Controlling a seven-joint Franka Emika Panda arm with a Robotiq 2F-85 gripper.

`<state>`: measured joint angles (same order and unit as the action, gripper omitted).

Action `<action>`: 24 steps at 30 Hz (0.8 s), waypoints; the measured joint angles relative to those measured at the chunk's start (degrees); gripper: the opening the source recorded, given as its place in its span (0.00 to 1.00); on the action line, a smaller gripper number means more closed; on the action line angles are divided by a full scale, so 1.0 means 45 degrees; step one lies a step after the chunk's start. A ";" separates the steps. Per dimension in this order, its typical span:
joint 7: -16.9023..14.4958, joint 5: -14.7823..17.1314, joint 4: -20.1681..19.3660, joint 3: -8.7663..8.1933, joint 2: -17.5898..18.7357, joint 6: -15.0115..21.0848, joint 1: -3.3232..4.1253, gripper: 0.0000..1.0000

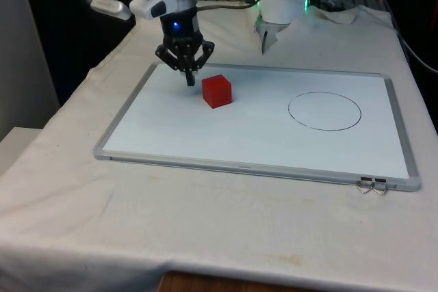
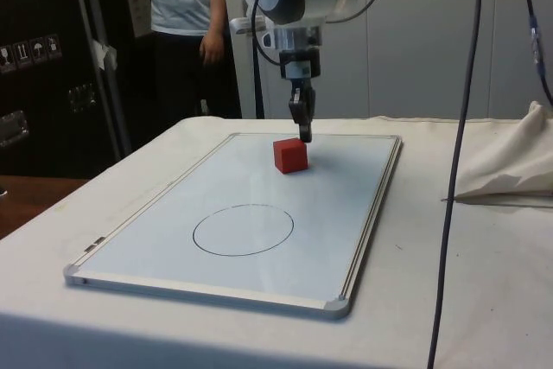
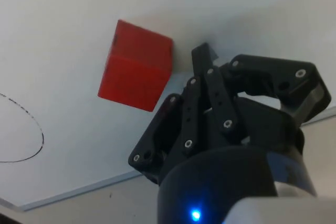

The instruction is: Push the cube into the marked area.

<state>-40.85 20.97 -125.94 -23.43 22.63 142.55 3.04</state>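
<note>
Hand [image 1: 191,80], fingers pressed together, sits just beside the red cube [image 1: 217,91] on the whiteboard [image 1: 171,135], apart from the drawn circle [image 1: 324,111].

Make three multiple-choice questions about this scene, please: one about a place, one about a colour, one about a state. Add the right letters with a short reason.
1. Where is the cube?
A. inside the drawn circle
B. on the whiteboard, outside the circle
C. on the cloth, off the board

2. What colour is the cube?
A. blue
B. green
C. red

3. How does the gripper stand?
A. jaws shut, low beside the cube
B. jaws wide open around the cube
C. lifting the cube in the air

Answers:
1. B, the side view shows bare board between cube and circle.
2. C, red in all views.
3. A, the wrist view shows the jaws together beside the cube, which rests on the board.
</note>
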 measured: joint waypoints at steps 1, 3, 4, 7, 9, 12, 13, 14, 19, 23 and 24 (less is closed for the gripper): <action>-0.0013 0.0038 -0.0025 0.0038 -0.0013 -0.0013 0.0000 0.00; -0.0025 0.0102 -0.0038 0.0127 -0.0051 -0.0140 0.0013 0.00; -0.0025 0.0140 -0.0038 0.0140 -0.0064 -0.0191 0.0013 0.00; -0.0025 0.0166 -0.0038 0.0166 -0.0076 -0.0229 0.0013 0.00; -0.0038 0.0255 -0.0038 0.0216 -0.0089 -0.0306 0.0013 0.00; -0.0127 0.0395 -0.0038 0.0280 -0.0102 -0.0382 0.0013 0.00; -0.0153 0.0433 -0.0025 0.0293 -0.0102 -0.0382 0.0013 0.00; -0.0191 0.0484 -0.0013 0.0306 -0.0102 -0.0382 0.0025 0.00; -0.0216 0.0547 0.0115 0.0446 -0.0102 -0.0395 0.0025 0.00; -0.0216 0.0598 0.0166 0.0535 -0.0127 -0.0420 0.0025 0.00; -0.0216 0.0649 0.0166 0.0586 -0.0153 -0.0446 0.0025 0.00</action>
<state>-41.83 23.89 -125.19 -20.80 21.94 140.55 3.15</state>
